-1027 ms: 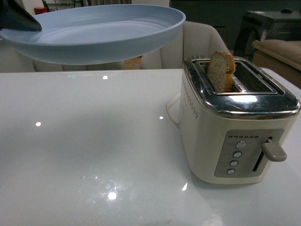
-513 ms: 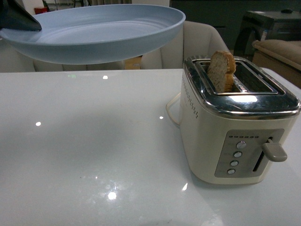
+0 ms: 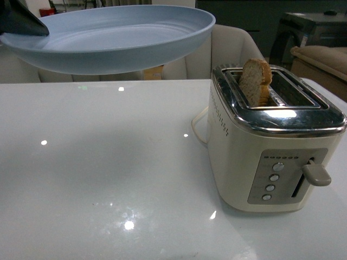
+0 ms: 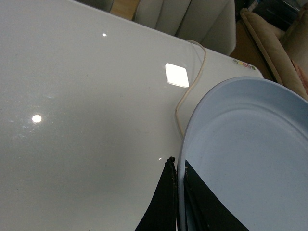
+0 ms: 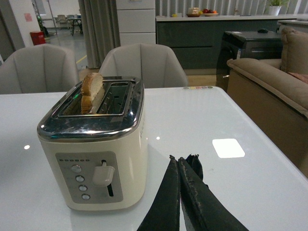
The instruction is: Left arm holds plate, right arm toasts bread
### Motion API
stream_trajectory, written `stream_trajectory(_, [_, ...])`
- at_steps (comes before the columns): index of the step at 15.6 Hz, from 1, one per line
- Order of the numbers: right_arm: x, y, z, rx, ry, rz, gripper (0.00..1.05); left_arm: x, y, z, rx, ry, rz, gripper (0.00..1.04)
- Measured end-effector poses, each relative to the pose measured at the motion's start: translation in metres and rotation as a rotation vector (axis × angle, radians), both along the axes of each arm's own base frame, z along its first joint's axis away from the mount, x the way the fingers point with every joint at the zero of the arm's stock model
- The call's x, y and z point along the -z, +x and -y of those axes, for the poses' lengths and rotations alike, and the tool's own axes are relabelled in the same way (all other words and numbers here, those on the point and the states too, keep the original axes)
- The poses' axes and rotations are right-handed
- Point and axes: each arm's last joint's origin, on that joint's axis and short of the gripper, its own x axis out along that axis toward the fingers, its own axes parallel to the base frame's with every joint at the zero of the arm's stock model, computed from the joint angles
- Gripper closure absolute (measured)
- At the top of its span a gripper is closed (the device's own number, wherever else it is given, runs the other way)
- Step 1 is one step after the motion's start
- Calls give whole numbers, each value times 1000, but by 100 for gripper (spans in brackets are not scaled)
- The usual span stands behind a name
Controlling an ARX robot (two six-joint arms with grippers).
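My left gripper (image 4: 177, 166) is shut on the rim of the pale-blue plate (image 4: 245, 154) and holds it in the air above the table's far left; in the front view the plate (image 3: 114, 38) hangs high at the upper left with a black finger (image 3: 19, 21) on its edge. The bread (image 3: 255, 81) stands upright in the left slot of the cream and chrome toaster (image 3: 271, 141), its top sticking out; it also shows in the right wrist view (image 5: 91, 89). My right gripper (image 5: 179, 161) is shut and empty, above the table beside the toaster's (image 5: 94, 149) lever side.
The toaster's lever (image 3: 316, 174) is up. Its cord (image 4: 185, 94) runs over the glossy white table (image 3: 108, 179). Grey chairs (image 5: 139, 62) stand behind the table and a beige sofa (image 5: 269, 82) is off to one side.
The plate has shifted very slightly; otherwise nothing has visibly moved.
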Motion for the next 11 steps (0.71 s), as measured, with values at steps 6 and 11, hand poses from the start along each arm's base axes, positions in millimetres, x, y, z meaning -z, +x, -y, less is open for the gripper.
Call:
stream_trajectory(6, [0, 0, 0, 0, 0, 0, 57, 0, 0, 0, 0, 0, 0, 102])
stream_trajectory(11, [0, 0, 0, 0, 0, 0, 4, 0, 0, 0, 0, 0, 0, 102])
